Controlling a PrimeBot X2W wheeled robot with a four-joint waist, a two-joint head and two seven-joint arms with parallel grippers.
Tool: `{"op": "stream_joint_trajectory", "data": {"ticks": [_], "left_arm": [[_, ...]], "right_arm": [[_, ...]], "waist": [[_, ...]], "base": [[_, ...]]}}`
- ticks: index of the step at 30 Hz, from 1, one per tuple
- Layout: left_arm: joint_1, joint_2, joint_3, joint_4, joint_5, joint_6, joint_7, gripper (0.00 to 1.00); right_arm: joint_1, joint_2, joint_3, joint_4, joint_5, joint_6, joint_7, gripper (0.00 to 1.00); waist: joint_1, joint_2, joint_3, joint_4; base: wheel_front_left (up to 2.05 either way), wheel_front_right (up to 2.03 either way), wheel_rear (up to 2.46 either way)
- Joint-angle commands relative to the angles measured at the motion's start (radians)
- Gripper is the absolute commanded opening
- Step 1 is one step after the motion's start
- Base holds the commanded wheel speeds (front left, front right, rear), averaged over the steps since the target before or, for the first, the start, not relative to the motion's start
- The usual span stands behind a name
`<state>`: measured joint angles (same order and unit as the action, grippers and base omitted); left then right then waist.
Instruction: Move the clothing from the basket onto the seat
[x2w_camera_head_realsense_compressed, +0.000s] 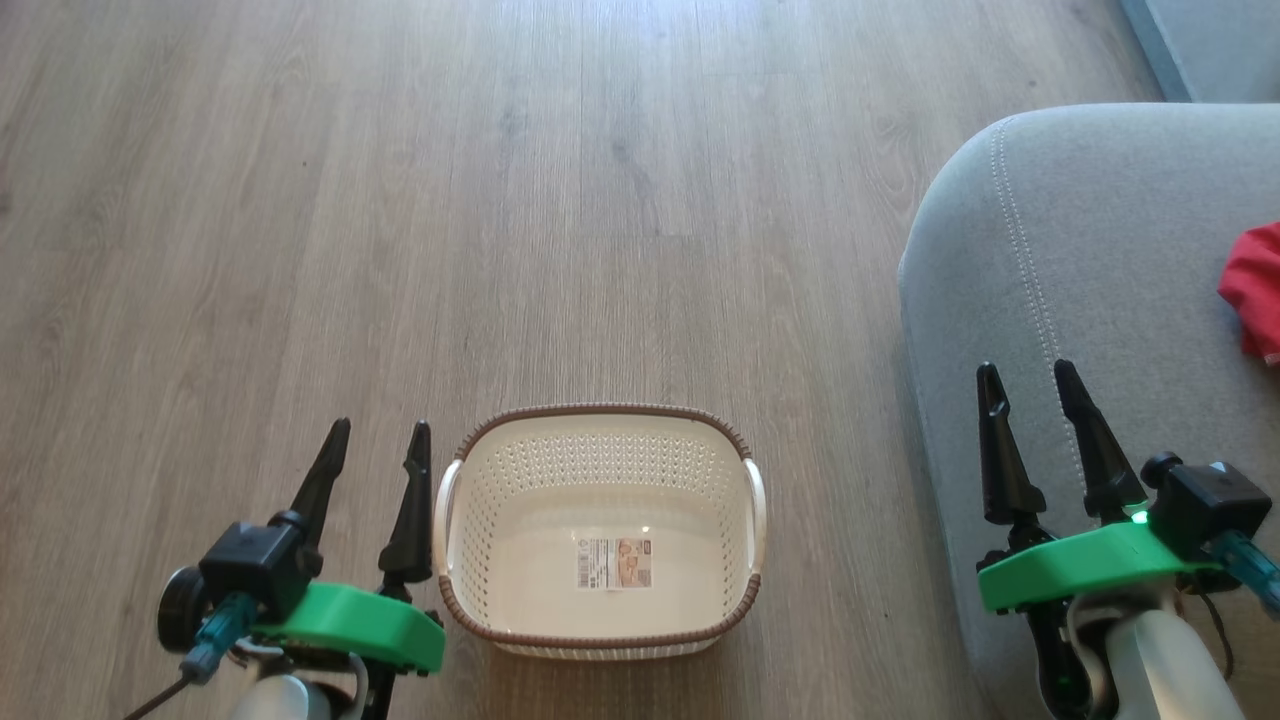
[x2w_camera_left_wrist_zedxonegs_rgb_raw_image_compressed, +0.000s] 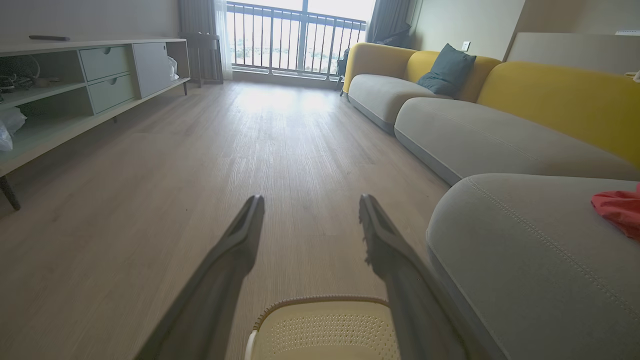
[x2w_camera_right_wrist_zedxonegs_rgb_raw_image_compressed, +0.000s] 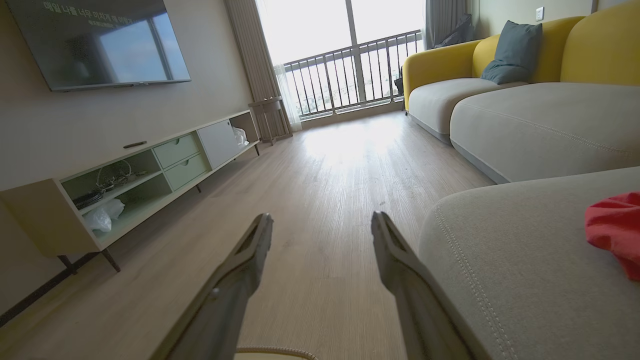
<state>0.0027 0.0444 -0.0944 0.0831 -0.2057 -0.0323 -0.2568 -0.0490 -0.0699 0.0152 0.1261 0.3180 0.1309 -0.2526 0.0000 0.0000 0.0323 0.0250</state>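
The cream basket with a brown rim stands on the wood floor, holding nothing but the label on its floor; its far rim peeks up in the left wrist view. Red clothing lies on the grey seat at the right edge, also seen as clothing and clothing on the seat and seat. My left gripper hovers open just left of the basket. My right gripper hovers open over the seat's front corner.
A long low TV cabinet runs along the left wall under a wall screen. More sofa sections with yellow backs and a dark cushion extend toward the balcony railing. Wood floor spreads ahead.
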Motion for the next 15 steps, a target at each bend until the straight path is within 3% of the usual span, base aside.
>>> {"op": "stream_joint_trajectory", "data": {"ticks": [1, 15], "left_arm": [[-0.028, 0.006, 0.036, -0.032, -0.006, -0.003, -0.005, 1.0], [-0.031, 0.006, 0.031, -0.018, -0.022, -0.013, -0.005, 1.0]], "right_arm": [[-0.017, -0.003, 0.025, -0.034, 0.002, 0.0, -0.009, 1.0], [-0.024, -0.002, 0.026, -0.026, 0.003, 0.0, -0.009, 1.0]], "waist": [[0.0, 0.0, 0.001, 0.0], [0.0, 0.0, 0.008, 0.001]], "base": [[0.0, 0.0, 0.0], [0.0, 0.0, 0.0]]}}
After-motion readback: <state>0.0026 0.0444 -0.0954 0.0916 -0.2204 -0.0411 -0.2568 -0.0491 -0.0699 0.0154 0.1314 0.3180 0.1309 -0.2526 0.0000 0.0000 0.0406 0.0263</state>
